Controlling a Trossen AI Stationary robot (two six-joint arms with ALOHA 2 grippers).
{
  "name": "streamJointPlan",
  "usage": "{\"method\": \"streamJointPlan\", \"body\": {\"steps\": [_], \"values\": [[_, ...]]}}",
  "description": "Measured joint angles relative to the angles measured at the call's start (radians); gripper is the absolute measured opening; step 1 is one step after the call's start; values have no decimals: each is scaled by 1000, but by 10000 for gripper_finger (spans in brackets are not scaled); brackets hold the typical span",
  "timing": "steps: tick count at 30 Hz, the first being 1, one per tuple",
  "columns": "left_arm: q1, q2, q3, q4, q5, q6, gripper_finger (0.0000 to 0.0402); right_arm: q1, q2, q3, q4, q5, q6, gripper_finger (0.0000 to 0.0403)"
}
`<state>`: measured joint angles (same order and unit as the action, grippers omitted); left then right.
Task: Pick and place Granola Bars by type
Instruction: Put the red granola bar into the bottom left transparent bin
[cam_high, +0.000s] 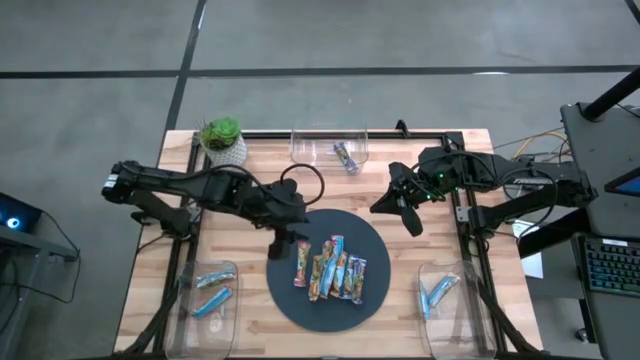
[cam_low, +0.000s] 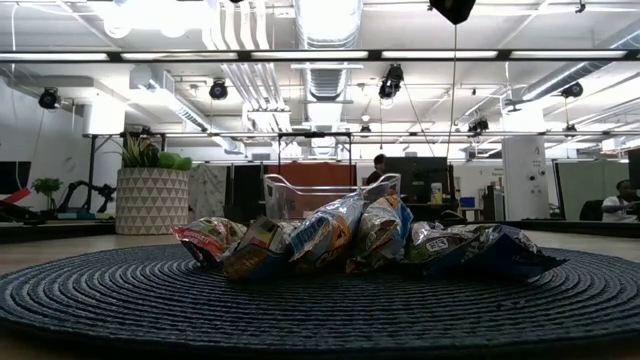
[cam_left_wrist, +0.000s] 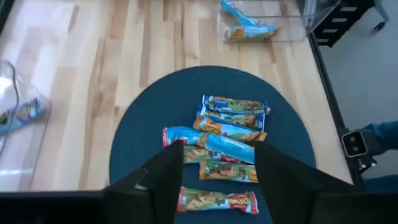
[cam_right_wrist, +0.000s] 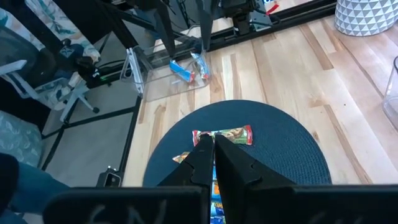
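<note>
Woven round mat (cam_low: 320, 300) bears crinkly foil granola bars (cam_low: 330, 238); left claw (cam_left_wrist: 214, 180) gapes empty, right claw (cam_right_wrist: 211, 163) pinched shut.

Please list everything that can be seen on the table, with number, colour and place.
plant: one, green in white pot, table corner.
mat: one, dark blue, table centre.
clear bins: three, transparent, one beside the plant, two at opposite corners.
granola bars: about ten, blue and mixed colours, about six on the mat, others in the bins.
left gripper: one, dark, open, over the mat's edge.
right gripper: one, dark, shut, by the mat's opposite edge.
</note>
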<state>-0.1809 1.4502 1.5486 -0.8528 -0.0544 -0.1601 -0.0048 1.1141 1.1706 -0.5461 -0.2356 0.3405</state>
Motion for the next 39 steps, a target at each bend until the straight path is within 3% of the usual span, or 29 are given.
{"method": "streamJointPlan", "body": {"steps": [4,10,16,21,30,39], "values": [[3,1,0,-16,-15,-103,193,0,0,0,0,0,0,8],[5,1,-27,-22,-75,-379,194,0,0,0,0,0,0,8],[5,1,-156,-14,-85,-856,194,0,0,0,0,2,0,8],[1,1,-267,-4,-76,-1099,194,0,0,0,0,6,0,8],[-28,18,-318,121,-75,-1264,191,-4,0,0,0,37,14,8],[-42,189,-154,93,-67,-1223,190,-3,0,0,-5,37,53,8]]}}
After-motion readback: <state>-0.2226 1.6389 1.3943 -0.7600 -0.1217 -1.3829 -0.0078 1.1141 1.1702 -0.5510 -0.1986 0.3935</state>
